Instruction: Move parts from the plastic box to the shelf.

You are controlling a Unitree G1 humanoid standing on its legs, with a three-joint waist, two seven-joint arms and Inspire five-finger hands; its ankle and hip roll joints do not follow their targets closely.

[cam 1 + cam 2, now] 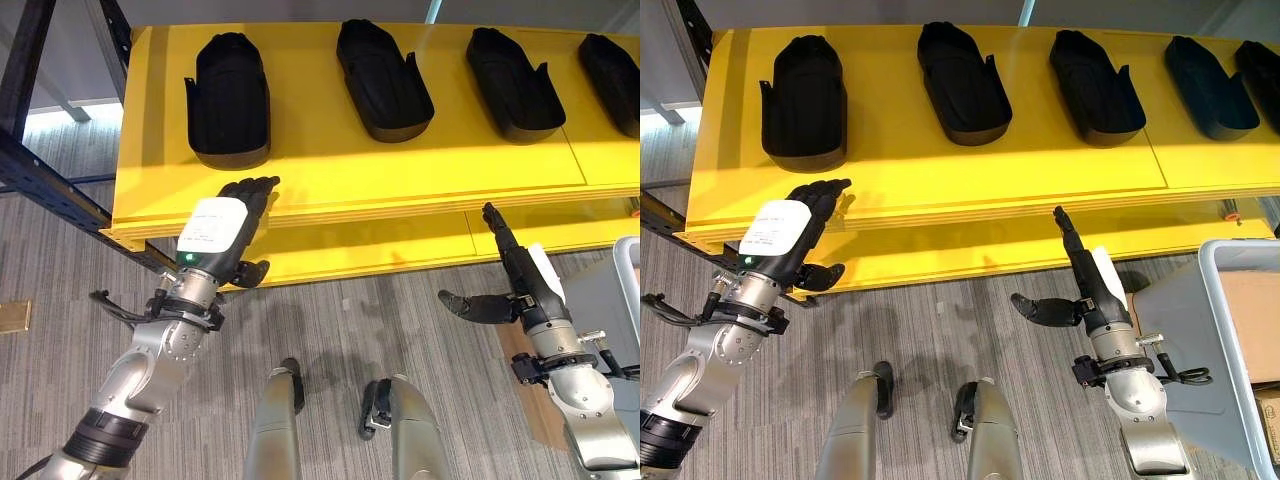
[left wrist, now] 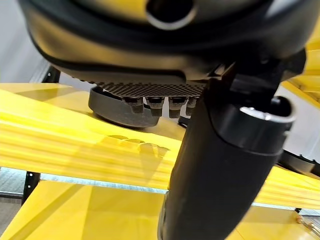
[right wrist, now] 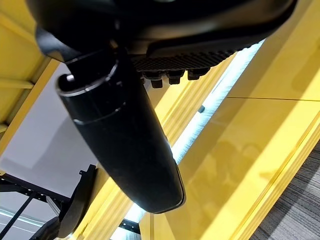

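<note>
- The left hand (image 1: 222,235) is held up at the front edge of the yellow shelf (image 1: 400,160). Its fingers (image 1: 255,187) are relaxed and only slightly bent, with nothing between them, and their tips reach just over the shelf's front edge.
- The left hand's thumb (image 1: 250,272) sticks out to the side below the shelf edge, apart from the fingers.
- Just beyond those fingertips, on the shelf, lies the leftmost black part (image 1: 230,100), a dark moulded shell. From the left wrist view it looks close to the fingertips, though whether they touch it is hard to tell.
- The right hand (image 1: 1090,285) is raised in front of the lower yellow shelf board (image 1: 1020,250). Its fingers (image 1: 1068,228) are straight and point up towards the shelf edge, holding nothing, and its thumb (image 1: 1040,310) is spread out sideways.
- More black parts lie in a row along the shelf top, well apart from each other: a second part (image 1: 962,85), a third part (image 1: 1096,88), a fourth part (image 1: 1210,88) and one more cut off at the far right edge.
- The grey plastic box (image 1: 1230,330) stands on the robot's right, just beside the right arm. A brown cardboard piece (image 1: 1252,325) shows inside it.
- Grey carpeted floor (image 1: 330,330) lies beneath the shelf, and a dark metal rack frame (image 1: 40,170) stands at the left.
</note>
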